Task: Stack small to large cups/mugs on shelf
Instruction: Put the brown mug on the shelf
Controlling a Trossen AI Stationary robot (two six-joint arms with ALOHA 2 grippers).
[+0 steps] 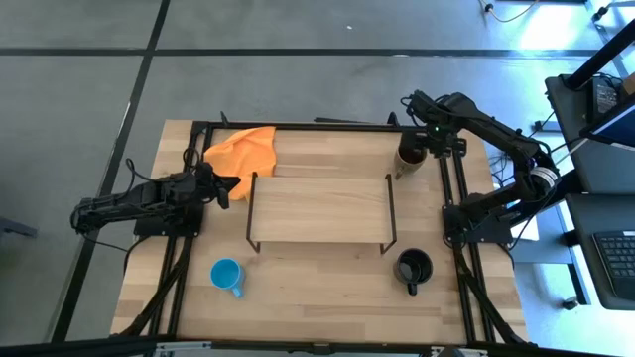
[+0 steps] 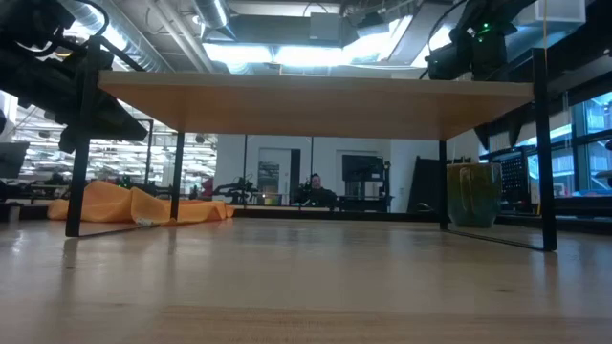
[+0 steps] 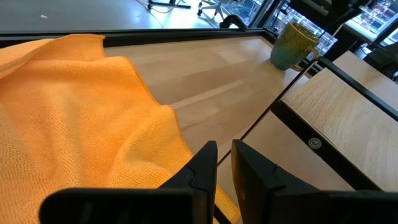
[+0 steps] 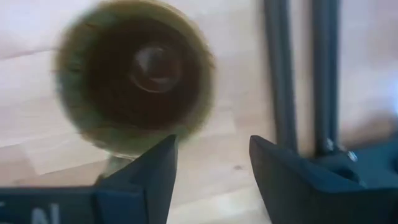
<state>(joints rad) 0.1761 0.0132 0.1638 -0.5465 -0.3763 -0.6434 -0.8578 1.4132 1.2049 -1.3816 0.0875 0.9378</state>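
The olive-brown mug stands upright on the tabletop at the far right, just beyond the shelf's right end. It also shows in the low view. My right gripper hovers open above it, pointing down, with the mug's mouth ahead of the fingers and off to one side. The black mug and the light-blue mug stand on the table near the front. The shelf carries nothing. My left gripper is shut and waits left of the shelf, beside an orange cloth.
The orange cloth lies bunched at the table's far left corner, next to the shelf's left legs. Black frame rails run along the table just right of the olive-brown mug. Bare tabletop lies between the two front mugs.
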